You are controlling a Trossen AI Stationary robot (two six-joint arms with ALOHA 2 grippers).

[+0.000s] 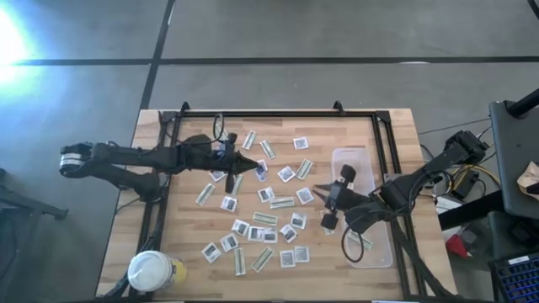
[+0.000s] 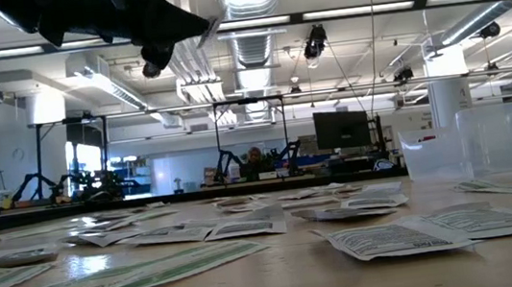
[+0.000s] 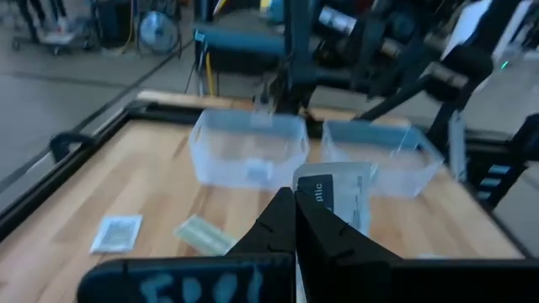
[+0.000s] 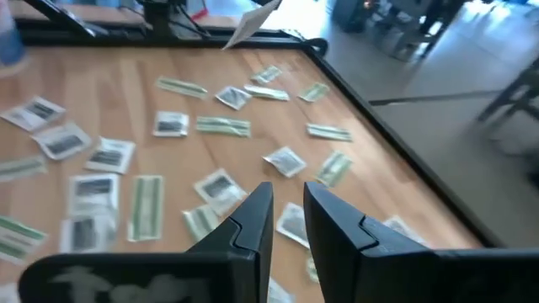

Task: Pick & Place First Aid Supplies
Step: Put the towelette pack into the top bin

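Many small flat packets, white squares with dark print and narrow green-and-white strips, lie scattered flat on the wooden table, also seen in the right wrist view. My left gripper hangs above the packets at the table's middle left, shut on one white packet, which also shows in the low view. My right gripper hovers open over the packets at the middle right, next to the clear tubs, with nothing between its fingers. My left gripper pinches the white printed packet by one edge between its two shut fingers. The fingers reach nearly level toward the table's right side. The rest of the packet sticks out past the fingertips, lifted well clear of the table.
Two clear plastic tubs stand at the table's right side. A white-lidded round jar stands at the near left corner. A black frame runs along the table's edges.
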